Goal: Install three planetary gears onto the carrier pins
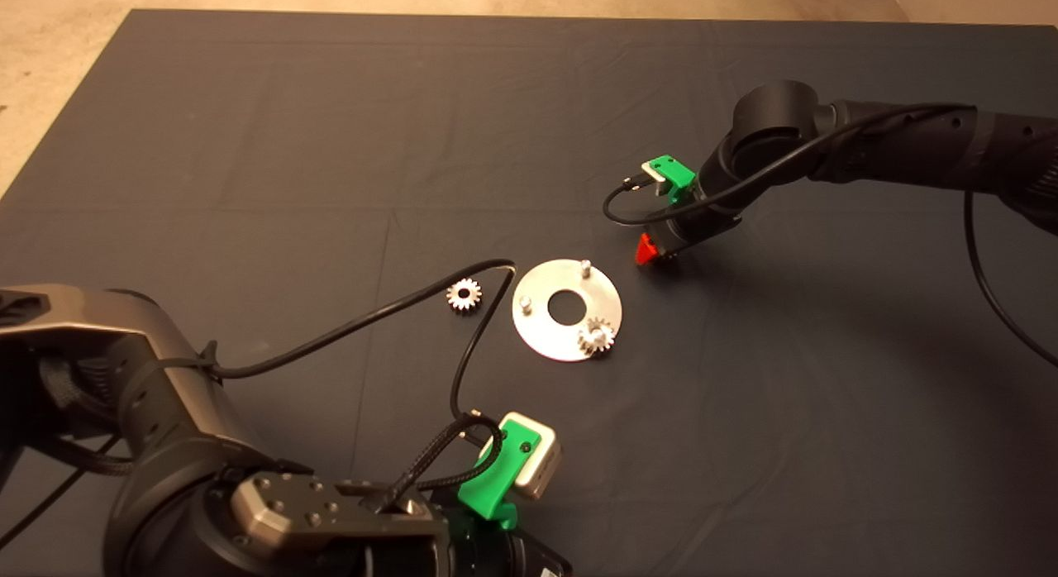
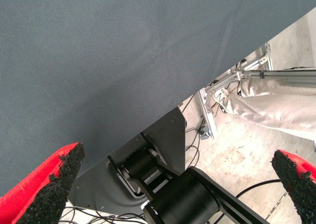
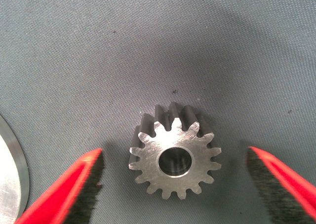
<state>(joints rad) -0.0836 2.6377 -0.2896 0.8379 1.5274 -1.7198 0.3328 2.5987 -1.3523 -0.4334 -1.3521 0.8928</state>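
The carrier disc [image 1: 541,333] lies mid-mat with a central hole. Two bare carrier pins stand on it, one at the back [image 1: 584,267] and one at the left [image 1: 525,302]. One planetary gear [image 1: 596,337] sits on the front-right pin. A second gear [image 1: 464,295] lies loose on the mat left of the disc. My right gripper [image 1: 649,250] is low over the mat just right of the disc. In the right wrist view it [image 3: 174,152] is open around a third gear [image 3: 148,157] lying flat, fingers apart from it. The disc's edge [image 3: 10,174] shows beside it.
My left gripper [image 1: 512,465] is parked at the front of the mat, open and empty in the left wrist view [image 2: 173,184]. Its cable [image 1: 397,308] loops across the mat near the loose gear. A person's leg [image 2: 276,105] shows past the mat's edge.
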